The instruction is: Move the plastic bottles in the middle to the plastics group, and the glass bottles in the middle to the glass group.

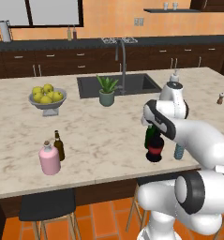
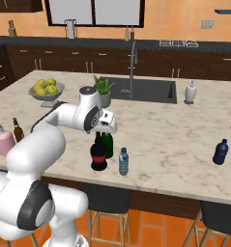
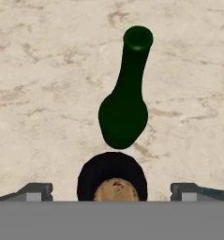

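Black bottle (image 3: 112, 176) with its cork sits right under my gripper (image 3: 111, 192), between my spread fingers (image 3: 37, 191), untouched. It stands at the near edge of the counter (image 1: 99, 136); the green bottle (image 3: 124, 101) is just behind it and the water bottle (image 2: 123, 161) just to its right. Far to the left stand the pink flask (image 1: 49, 159) and brown bottle (image 1: 58, 146). Farther back are a lemon bowl (image 1: 47, 100) and a plant (image 1: 107, 90).

Orange walls (image 1: 104, 18), dark cabinets (image 1: 52, 63), marble island (image 1: 19, 131) (stools (image 1: 48, 206) perhaps black).
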